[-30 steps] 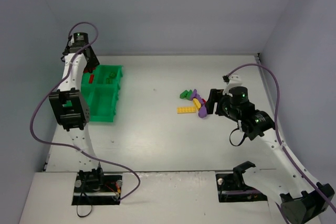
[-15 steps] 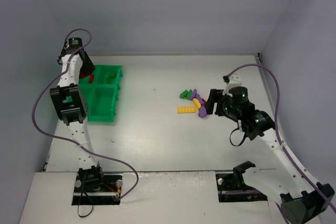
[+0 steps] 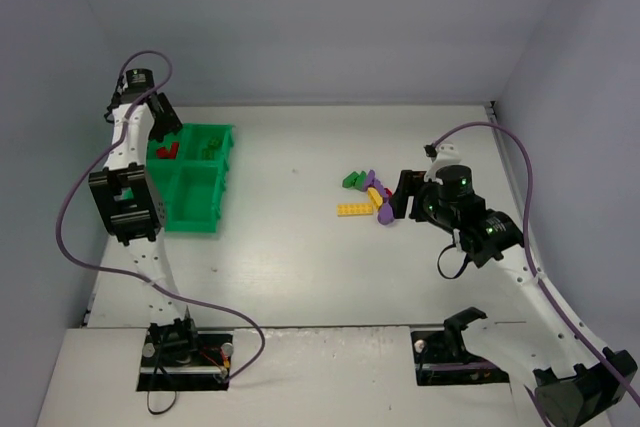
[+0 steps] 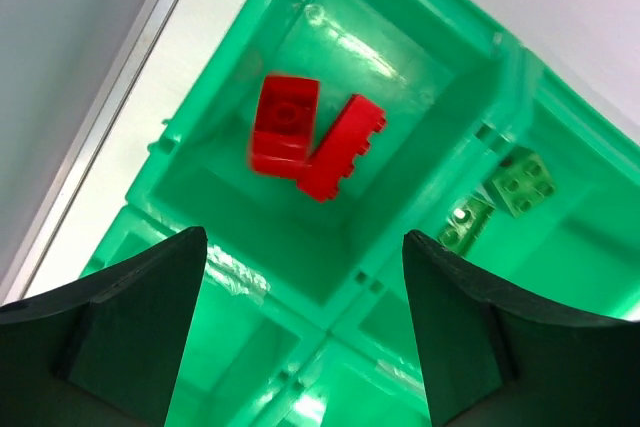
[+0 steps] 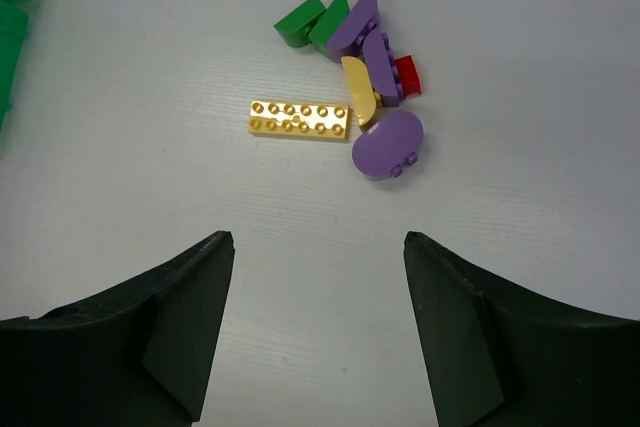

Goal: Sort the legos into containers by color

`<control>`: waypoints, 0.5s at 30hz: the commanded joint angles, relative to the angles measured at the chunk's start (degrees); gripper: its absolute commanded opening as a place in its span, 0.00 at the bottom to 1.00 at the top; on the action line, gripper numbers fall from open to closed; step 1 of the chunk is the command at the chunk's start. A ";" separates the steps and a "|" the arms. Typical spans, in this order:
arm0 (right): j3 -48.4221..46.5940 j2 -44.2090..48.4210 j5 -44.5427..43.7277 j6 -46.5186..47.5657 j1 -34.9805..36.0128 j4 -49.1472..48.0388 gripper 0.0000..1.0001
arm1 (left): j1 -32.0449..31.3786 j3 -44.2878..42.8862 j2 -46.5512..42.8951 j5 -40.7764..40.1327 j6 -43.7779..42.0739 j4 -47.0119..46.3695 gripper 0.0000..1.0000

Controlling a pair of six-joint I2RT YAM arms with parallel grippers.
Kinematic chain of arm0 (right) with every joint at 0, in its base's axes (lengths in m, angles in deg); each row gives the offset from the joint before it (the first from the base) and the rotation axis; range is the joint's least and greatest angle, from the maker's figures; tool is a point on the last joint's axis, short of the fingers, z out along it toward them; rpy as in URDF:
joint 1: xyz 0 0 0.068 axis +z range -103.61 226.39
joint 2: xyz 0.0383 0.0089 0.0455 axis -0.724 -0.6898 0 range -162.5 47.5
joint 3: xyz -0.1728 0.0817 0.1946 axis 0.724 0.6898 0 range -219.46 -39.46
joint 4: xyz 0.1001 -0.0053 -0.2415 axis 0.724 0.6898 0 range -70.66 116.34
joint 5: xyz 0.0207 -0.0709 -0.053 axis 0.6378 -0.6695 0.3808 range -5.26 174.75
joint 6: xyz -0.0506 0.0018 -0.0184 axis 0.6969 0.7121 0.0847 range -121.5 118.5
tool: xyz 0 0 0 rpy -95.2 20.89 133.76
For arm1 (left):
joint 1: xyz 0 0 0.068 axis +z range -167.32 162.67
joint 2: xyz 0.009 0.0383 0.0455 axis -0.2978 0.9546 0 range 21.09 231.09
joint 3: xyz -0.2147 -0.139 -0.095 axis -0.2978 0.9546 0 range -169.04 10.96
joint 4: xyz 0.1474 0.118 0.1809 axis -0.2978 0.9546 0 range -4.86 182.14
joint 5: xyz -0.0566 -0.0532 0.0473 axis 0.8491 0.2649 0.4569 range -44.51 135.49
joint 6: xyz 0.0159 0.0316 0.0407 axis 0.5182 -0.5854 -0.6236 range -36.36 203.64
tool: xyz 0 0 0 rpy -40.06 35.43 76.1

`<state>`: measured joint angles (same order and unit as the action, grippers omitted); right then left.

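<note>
The green tray (image 3: 222,182) sits at the table's left. Its far left compartment holds two red legos (image 4: 285,127) (image 4: 340,147), which also show in the top view (image 3: 166,151). The compartment to its right holds two green legos (image 4: 522,185). My left gripper (image 4: 305,237) hangs open and empty above the tray's far left part (image 3: 163,127). The loose pile (image 3: 366,193) lies right of centre: a long yellow lego (image 5: 300,118), a round purple one (image 5: 387,143), two green ones (image 5: 298,25), other purple ones (image 5: 378,62), a small red one (image 5: 407,74). My right gripper (image 5: 318,237) is open and empty just right of the pile (image 3: 398,197).
The left wall and the table's metal edge (image 4: 110,117) run close beside the tray. The two near compartments (image 3: 195,197) show nothing inside. Purple cables loop over both arms.
My left arm has moved only slightly, its gripper opening wider above the compartment with the red legos. The right arm and the pile have not moved.
</note>
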<state>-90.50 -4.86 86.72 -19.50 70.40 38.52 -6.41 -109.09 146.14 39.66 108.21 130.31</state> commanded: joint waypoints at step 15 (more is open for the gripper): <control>-1.42 1.82 0.04 -1.16 -0.28 -0.81 0.66 | -36.48 8.61 -8.98 23.65 -27.56 -10.37 0.69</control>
<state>-90.50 -4.07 86.70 -19.72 70.38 39.04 -41.34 -98.75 134.89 56.38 87.93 119.31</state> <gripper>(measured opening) 0.656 0.690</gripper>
